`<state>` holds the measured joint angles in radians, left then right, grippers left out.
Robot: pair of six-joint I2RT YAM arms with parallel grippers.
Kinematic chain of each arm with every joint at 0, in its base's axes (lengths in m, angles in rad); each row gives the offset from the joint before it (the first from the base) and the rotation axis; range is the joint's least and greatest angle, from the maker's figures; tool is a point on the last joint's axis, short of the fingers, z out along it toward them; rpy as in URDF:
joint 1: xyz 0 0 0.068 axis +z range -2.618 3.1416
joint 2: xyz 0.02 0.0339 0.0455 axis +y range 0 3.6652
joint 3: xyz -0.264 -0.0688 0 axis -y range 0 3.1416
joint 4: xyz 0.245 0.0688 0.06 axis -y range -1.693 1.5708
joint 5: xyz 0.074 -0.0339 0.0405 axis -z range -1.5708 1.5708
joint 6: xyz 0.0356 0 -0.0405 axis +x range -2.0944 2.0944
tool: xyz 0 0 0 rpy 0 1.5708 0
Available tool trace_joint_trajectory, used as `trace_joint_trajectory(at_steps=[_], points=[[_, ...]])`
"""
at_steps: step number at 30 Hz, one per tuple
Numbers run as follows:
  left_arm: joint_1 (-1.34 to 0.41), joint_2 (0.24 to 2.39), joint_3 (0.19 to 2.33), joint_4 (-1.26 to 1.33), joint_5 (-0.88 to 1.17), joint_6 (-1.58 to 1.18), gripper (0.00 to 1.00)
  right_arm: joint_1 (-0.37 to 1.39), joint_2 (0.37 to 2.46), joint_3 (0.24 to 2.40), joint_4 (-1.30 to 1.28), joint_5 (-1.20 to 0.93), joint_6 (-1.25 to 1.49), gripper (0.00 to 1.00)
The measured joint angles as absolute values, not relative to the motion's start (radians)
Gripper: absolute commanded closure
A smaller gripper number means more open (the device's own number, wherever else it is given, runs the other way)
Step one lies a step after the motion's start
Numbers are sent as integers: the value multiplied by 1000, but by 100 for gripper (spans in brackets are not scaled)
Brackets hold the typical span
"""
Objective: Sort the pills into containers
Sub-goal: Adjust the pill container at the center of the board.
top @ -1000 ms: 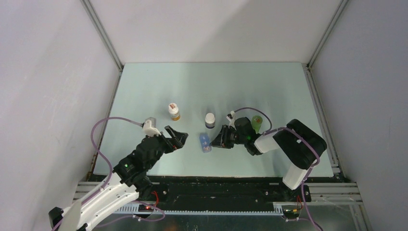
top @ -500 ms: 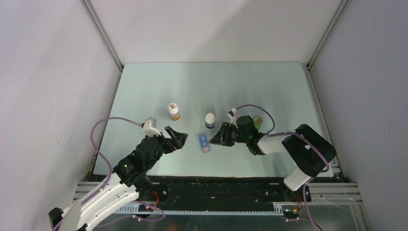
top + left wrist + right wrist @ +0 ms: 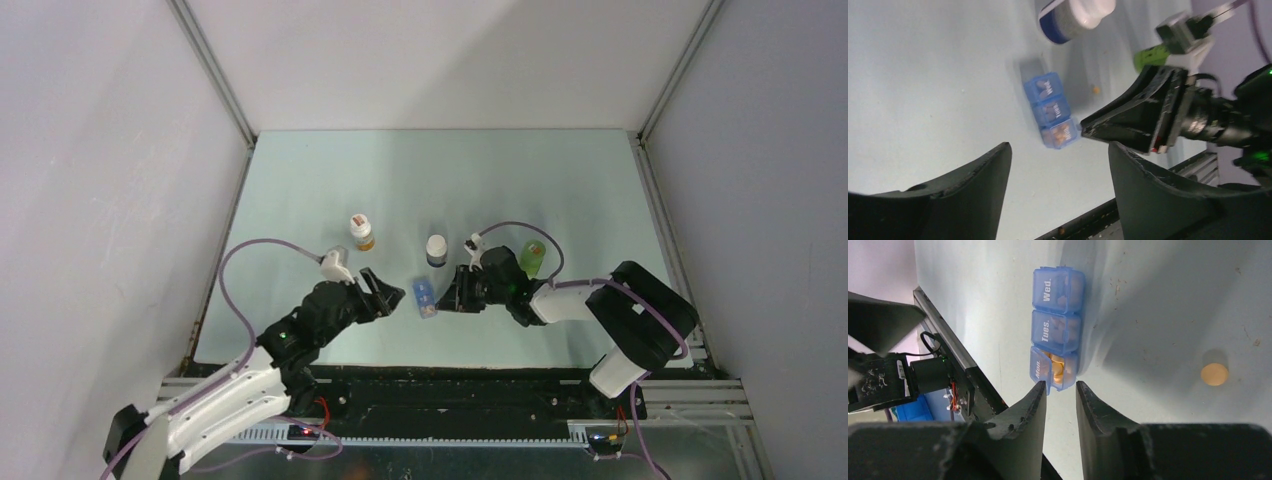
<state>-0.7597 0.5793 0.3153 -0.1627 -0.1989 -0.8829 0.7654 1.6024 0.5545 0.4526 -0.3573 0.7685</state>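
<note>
While the lid of its "Mon." compartment point(image 3: 1052, 369) stands ajar over orange-yellow tablets point(image 3: 1058, 368), the small translucent blue rectangular pill box point(image 3: 1055, 325) lies flat on the pale green tabletop point(image 3: 1158, 300). Its "Tues." and "Wed." lids look closed. The right gripper point(image 3: 1060, 386) sits at that open end, jaws narrowed to a slim gap with nothing between them and one fingertip just at the lid's corner, seemingly to work the lid. One tiny round orange-yellow pill point(image 3: 1214, 374) lies loose, apart from the box and unsorted. The left gripper point(image 3: 1059, 147) hovers on the box's other side, jaws wide and empty, probably placed to steady it.
</note>
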Motion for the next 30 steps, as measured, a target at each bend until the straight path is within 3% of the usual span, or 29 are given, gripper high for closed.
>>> trace_joint_trajectory(at_steps=[18, 30], points=[[-777, 980, 181, 299, -48, -948, 32, 784, 1625, 581, 414, -318, 739, 75], [-796, 1228, 181, 522, -41, -971, 44, 795, 1638, 587, 413, -318, 731, 75]])
